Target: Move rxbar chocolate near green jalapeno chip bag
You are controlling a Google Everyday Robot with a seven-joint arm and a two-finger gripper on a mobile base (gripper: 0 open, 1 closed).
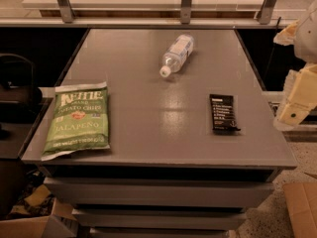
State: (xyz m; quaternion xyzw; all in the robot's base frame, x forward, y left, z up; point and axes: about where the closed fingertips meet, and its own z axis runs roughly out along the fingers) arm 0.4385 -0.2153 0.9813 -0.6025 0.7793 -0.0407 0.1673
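Observation:
The rxbar chocolate, a small flat black wrapper with white text, lies on the right side of the grey table. The green jalapeno chip bag lies flat at the table's front left, hanging slightly over the left edge. My gripper is at the right edge of the camera view, beyond the table's right side and level with the rxbar, holding nothing. A wide stretch of table separates the bar from the bag.
A clear plastic water bottle lies on its side at the table's back centre, cap pointing to the front left. A cardboard box sits on the floor at lower right. A metal rail with posts runs behind the table.

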